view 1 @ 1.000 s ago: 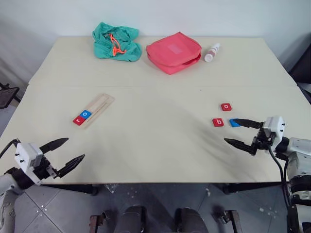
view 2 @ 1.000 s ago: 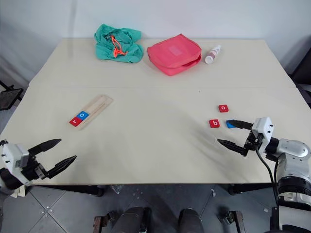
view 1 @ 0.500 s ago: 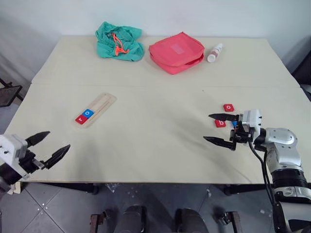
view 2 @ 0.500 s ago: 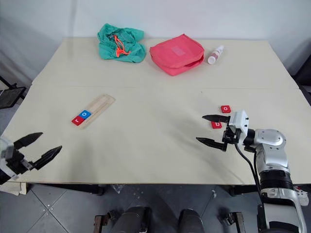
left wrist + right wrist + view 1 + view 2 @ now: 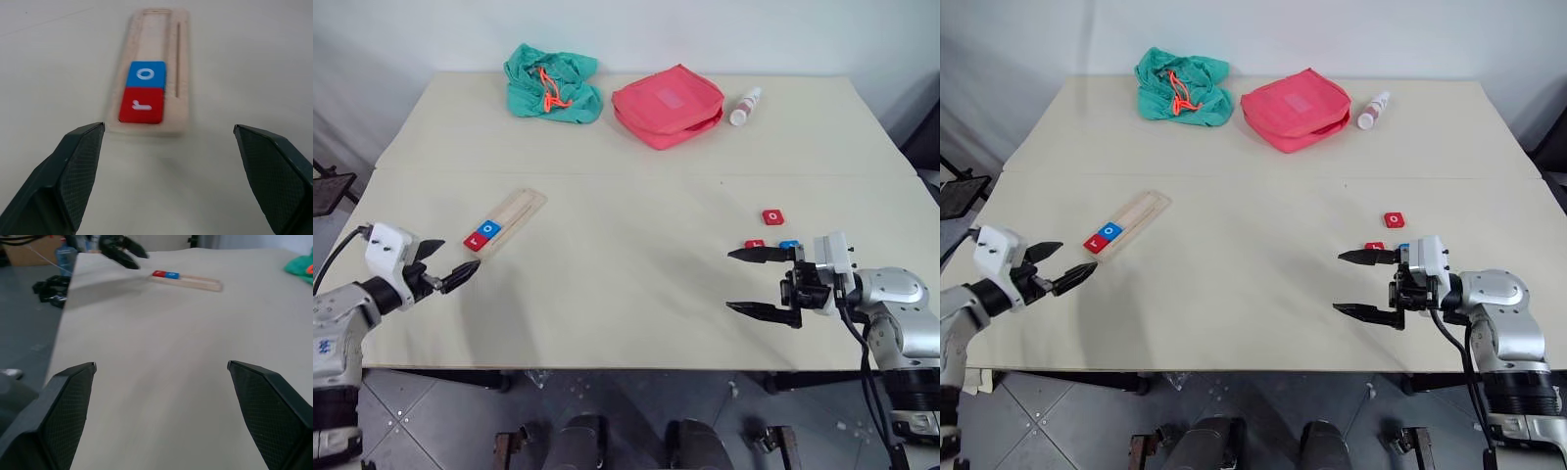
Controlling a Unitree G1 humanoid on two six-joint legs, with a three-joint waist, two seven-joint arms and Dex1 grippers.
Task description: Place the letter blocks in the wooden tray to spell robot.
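The wooden tray point(image 5: 512, 215) lies slantwise on the left of the table. A red "r" block point(image 5: 142, 104) and a blue "o" block point(image 5: 146, 74) sit side by side at its near end. My left gripper point(image 5: 458, 257) is open and empty, just short of that end. On the right lie a red "o" block point(image 5: 772, 216), a red block point(image 5: 755, 244) and a blue block point(image 5: 788, 244); the last two are partly behind my right gripper's upper finger. My right gripper point(image 5: 731, 281) is open and empty, pointing left, in front of them.
At the back of the table lie a teal cloth bag point(image 5: 550, 82), a pink zip pouch point(image 5: 666, 104) and a small white bottle point(image 5: 742, 105). A seam point(image 5: 636, 175) runs across the table. The right wrist view shows the tray point(image 5: 186, 279) and the left gripper point(image 5: 122, 247) far off.
My left gripper has come up from the table's front left edge to the tray's near end. My right gripper has swung left and drawn back a little from the loose blocks.
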